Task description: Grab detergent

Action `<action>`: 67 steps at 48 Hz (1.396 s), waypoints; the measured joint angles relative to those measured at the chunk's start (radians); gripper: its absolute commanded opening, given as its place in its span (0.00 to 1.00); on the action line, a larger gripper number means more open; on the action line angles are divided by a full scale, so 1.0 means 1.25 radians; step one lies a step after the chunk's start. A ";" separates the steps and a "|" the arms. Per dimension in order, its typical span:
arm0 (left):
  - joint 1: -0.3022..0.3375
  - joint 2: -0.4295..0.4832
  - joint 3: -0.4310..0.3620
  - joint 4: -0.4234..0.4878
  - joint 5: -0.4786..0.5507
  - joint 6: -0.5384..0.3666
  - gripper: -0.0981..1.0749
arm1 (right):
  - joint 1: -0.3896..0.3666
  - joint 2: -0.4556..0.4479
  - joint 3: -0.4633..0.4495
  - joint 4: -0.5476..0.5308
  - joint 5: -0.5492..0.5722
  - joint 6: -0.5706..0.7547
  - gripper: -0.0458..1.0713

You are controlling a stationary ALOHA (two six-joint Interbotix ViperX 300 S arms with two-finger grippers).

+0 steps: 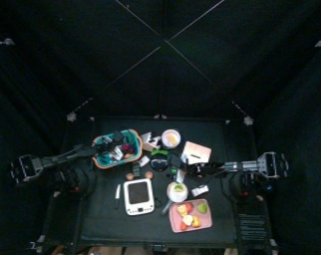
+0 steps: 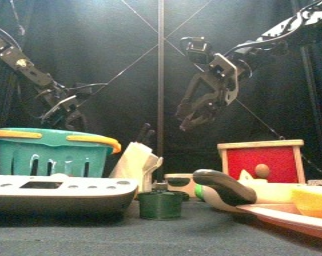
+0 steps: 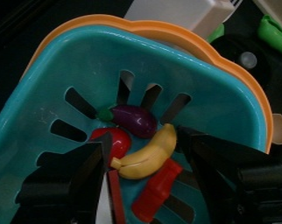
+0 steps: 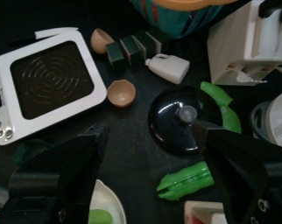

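A small white jug-shaped bottle [image 4: 167, 66], which looks like the detergent, lies on the table between the white scale [image 4: 47, 79] and a black round lid [image 4: 182, 116]. In the front view it is not clearly visible. My right gripper [image 4: 155, 166] is open and empty. It hangs above the lid, short of the bottle, and also shows in the front view [image 2: 197, 108]. My left gripper [image 3: 144, 166] is open and empty. It hangs over the teal basket [image 3: 61, 87] with its orange rim, above the toy fruit.
The basket holds a purple eggplant [image 3: 134, 116], a banana [image 3: 150, 153] and red pieces. Green toys [image 4: 190, 179], two brown halves [image 4: 121, 91] and dark green blocks [image 4: 137, 48] lie around the bottle. A red box [image 2: 261, 160] and a plate [image 1: 190, 214] stand at the right.
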 measured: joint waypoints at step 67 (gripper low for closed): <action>-0.268 -0.282 0.286 0.039 -0.307 0.000 0.89 | -0.061 0.431 -0.380 -0.151 0.031 0.001 0.97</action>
